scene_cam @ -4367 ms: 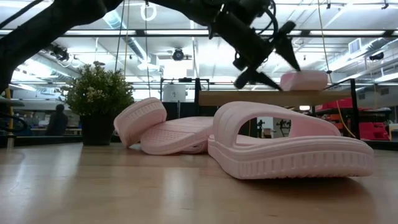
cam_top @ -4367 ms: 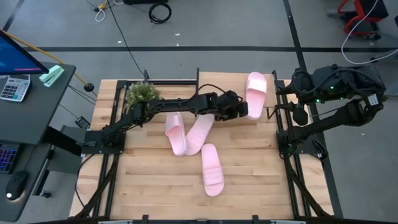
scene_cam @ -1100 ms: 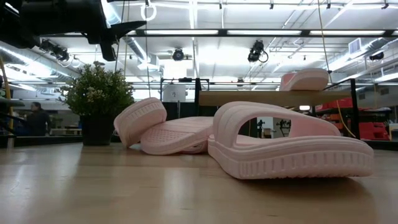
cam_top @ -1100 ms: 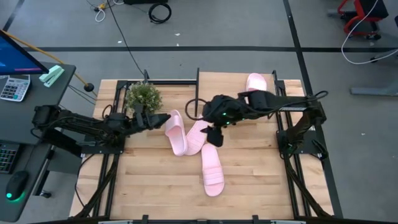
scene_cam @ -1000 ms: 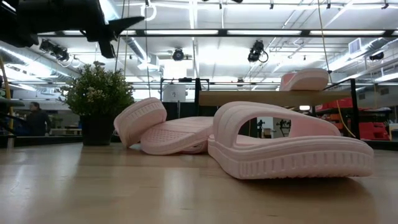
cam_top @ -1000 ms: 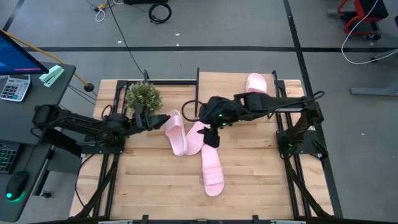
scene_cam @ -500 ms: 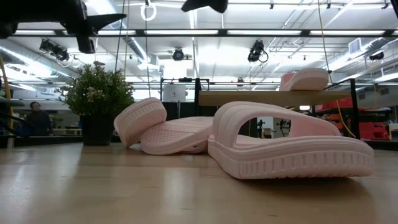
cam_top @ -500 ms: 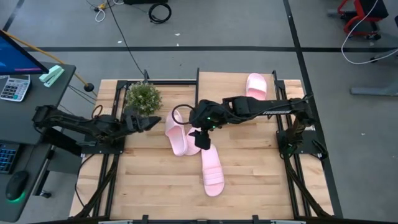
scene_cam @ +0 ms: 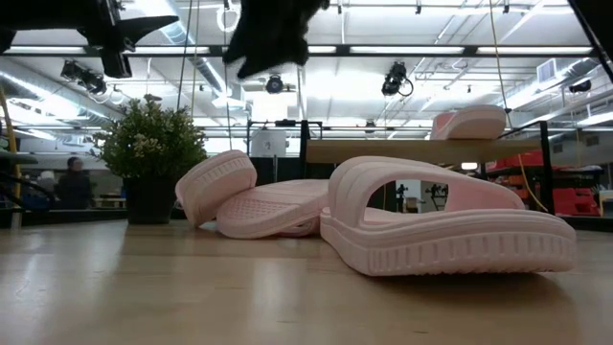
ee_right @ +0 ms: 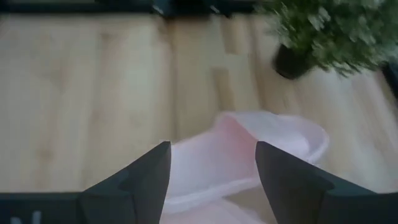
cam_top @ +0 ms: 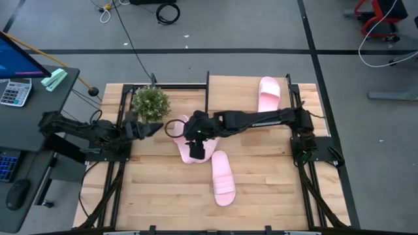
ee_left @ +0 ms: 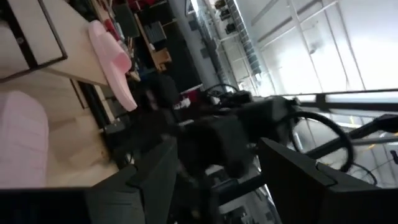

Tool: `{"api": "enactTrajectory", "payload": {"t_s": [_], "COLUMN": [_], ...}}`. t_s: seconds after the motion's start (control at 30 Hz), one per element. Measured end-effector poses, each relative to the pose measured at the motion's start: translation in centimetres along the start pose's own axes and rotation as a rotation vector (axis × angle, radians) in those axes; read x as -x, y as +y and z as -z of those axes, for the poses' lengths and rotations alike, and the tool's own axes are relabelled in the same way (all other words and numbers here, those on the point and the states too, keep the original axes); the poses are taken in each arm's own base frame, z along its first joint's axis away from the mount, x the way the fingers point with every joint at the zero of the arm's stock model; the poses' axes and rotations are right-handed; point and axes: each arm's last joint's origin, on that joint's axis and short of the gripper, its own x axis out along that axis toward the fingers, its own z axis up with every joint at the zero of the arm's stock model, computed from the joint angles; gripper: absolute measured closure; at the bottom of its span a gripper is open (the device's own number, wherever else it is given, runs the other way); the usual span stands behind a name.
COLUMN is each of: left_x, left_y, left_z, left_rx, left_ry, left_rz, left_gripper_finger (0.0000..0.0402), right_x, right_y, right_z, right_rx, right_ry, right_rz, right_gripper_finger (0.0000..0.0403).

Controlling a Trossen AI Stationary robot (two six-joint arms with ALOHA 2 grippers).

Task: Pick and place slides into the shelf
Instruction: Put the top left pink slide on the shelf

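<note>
Four pale pink slides: one on the shelf (cam_top: 241,88), three on the table (cam_top: 157,189)
Shelved slide (cam_top: 268,93) lies near the back right; two overlapping slides (cam_top: 191,147) sit mid-table beside the plant (cam_top: 149,101), another slide (cam_top: 223,177) nearer the front. Right gripper (cam_top: 198,147) hovers over the overlapping pair, jaws wide; left gripper (cam_top: 154,127) waits by the plant, jaws wide

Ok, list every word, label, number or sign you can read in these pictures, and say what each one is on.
None can be read.
Calculator at the high view's left edge: its keys and display are too small to make out.
Slides, shelf and plant: no lettering shows.
Room behind the table in the low view: no legible sign.
</note>
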Motion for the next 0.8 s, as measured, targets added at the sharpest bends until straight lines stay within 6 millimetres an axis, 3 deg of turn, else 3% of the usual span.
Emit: {"api": "enactTrajectory", "payload": {"t_s": [0.2,0.43,0.63,0.8], "left_x": [0.2,0.4,0.6,0.7], "left_y": [0.4,0.4,0.2,0.1], "left_z": [0.6,0.9,1.2,1.3], "left_rx": [0.004,0.009,0.011,0.016], "left_ry": [0.033,0.046,0.052,0.043], "left_rz": [-0.056,-0.065,-0.064,-0.069], "left_gripper_finger": [0.0170,0.0170,0.0171,0.0171], "right_x": [-3.4,-5.9,-7.5,-7.5], "right_y": [-1.0,-2.0,-2.3,-2.8], "right_z": [0.9,1.9,2.6,2.4], "right_rx": [0.019,0.009,0.015,0.048], "right_ry": [0.034,0.066,0.083,0.066], "right_rz": [0.080,0.098,0.177,0.247], "right_gripper_finger": [0.0161,0.0161,0.0161,0.0161]}}
